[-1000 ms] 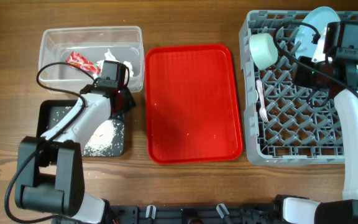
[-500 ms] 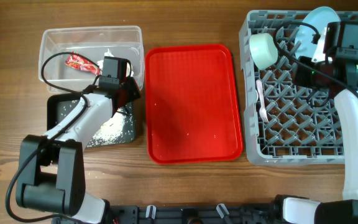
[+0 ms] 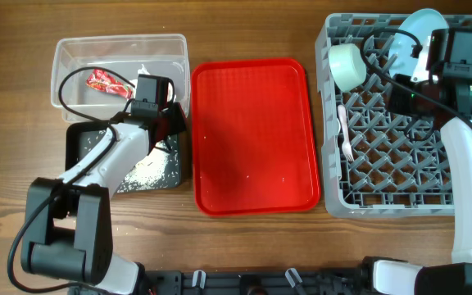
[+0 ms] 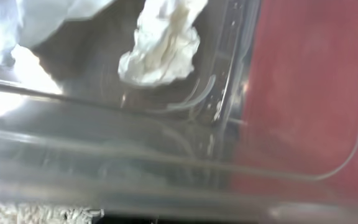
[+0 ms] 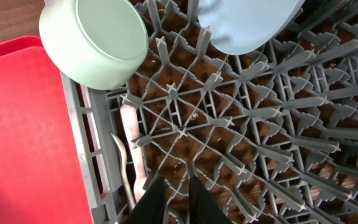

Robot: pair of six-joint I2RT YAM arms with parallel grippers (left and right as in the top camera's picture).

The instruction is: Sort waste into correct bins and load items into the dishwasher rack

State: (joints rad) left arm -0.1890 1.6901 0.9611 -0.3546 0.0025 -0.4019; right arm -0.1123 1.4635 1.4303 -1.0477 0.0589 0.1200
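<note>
1. Shifted since a second ago: the shallow black rectangular tray [image 3: 82, 141] now sits farther right, just beside the flat red serving tray [image 3: 252, 131], and lies slightly askew. The right arm has not moved.
2. The left gripper [image 3: 165, 124] hangs at that tray's far right corner, close against the near wall of the clear rectangular plastic tub [image 3: 121, 38]. Its fingers show in neither view, so I cannot tell how wide they stand or whether they grip the rim.
3. The black tray's long axis runs roughly left to right, stretching from the gripper toward the robot's left. The white rice-like crumbs [image 3: 150, 168] lie in it, just on the near side of the gripper. The left arm is far nearer.
4. Beyond the gripper, the tub holds the red-and-white crinkled wrapper [image 3: 105, 82] and the white crumpled tissue [image 4: 160, 43].
5. The right gripper [image 5: 176, 186] hovers over the grey plastic grid rack [image 3: 392, 164], fingers slightly parted and empty. The pale green bowl [image 5: 95, 43] and pale blue plate [image 5: 247, 22] stand in the rack.
</note>
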